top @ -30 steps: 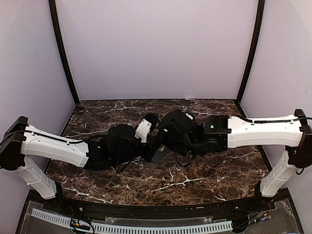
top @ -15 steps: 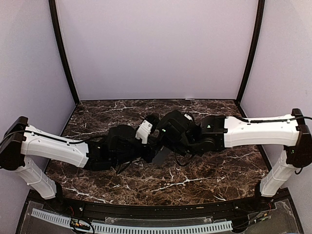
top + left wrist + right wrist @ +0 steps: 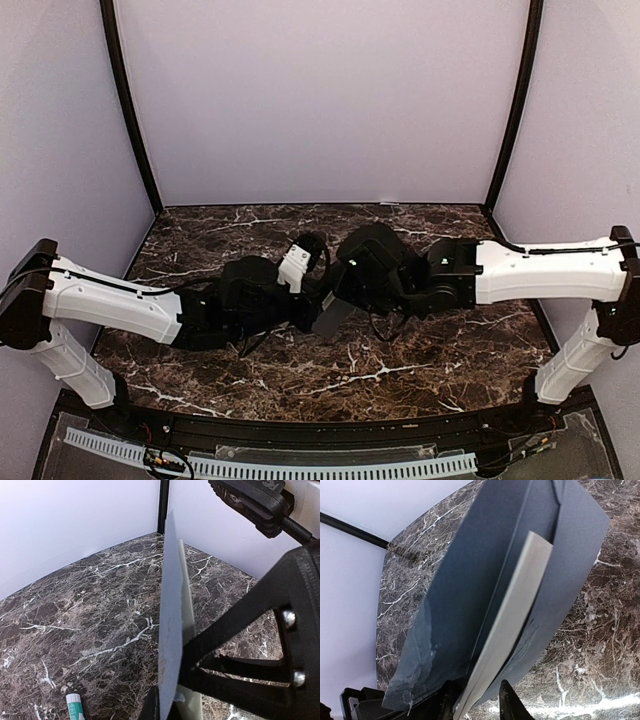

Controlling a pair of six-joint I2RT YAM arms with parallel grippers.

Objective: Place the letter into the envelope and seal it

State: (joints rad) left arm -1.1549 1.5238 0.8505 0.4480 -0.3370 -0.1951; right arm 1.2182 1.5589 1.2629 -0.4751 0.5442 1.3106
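Risks first: letter [image 3: 512,610] looks only part way into envelope [image 3: 465,580]. Its far end sits in the gap between the panels and a long stretch of it shows. Both are held up off table [image 3: 75,605], mid-workspace between the two arms. Left gripper [image 3: 160,710] looks pinched on envelope's lower edge, and the sheet stands edge-on out of it in left wrist view. Right gripper [image 3: 480,700] has its fingers either side of letter's near end, with envelope's back panel close alongside. The contact is cut off at the frame edge, so cannot tell if it is clamped or loose. Likely failure: push goes in at an angle, letter corner catches inside, and card bows instead of sliding. If the right fingers are loose, letter could slip out and drop to table. If they have caught the panel too, pushing would drag envelope and twist it in the left pinch. A one-edge pinch gives little stiffness, so the opening may collapse. Glue stick [image 3: 75,705] lies on table, well apart, so sealing is not yet begun.
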